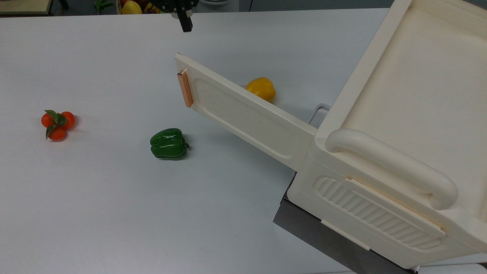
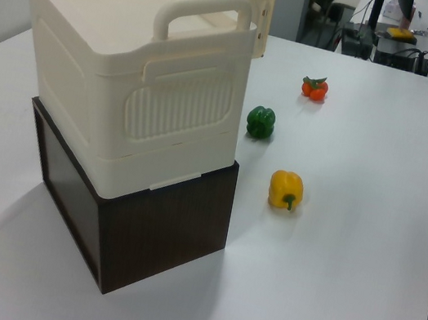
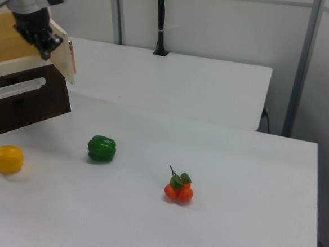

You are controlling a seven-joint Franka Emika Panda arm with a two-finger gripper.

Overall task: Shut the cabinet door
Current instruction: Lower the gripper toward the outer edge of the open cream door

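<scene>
1. The cabinet door [image 1: 243, 116] — a flat cream plastic panel with a recessed rounded-rectangle centre and a slim copper-coloured handle strip [image 1: 185, 90] on its free short edge — stands swung wide open from the large cream plastic boxy cabinet [image 1: 399, 152], which sits on a dark brown base [image 2: 143, 230]. The task is not yet begun on the door itself.

2. The black two-finger gripper [image 1: 185, 21] hangs beyond the door's free edge in the top view, apart from it; in the right view it [image 3: 44, 46] sits close by the door's upper corner. Whether its fingers are apart or together cannot be told.

3. Likely risks, as I judge them:
   - The yellow bell pepper [image 1: 261, 89] lies on the white table [image 1: 114, 209] on the door's inner side, near the cabinet opening — it could be swept or pinched there as the panel swings shut.
   - A push near the hinge would turn the door poorly and might shift the cabinet on its base.
   - A descent onto the door's top edge would jam the fingers.

4. Room: the table beyond the door's free edge is open. The green bell pepper [image 1: 168, 143] lies near the door's outer face; the cluster of small orange fruits with leaves [image 1: 57, 123] is well apart from the door.
</scene>
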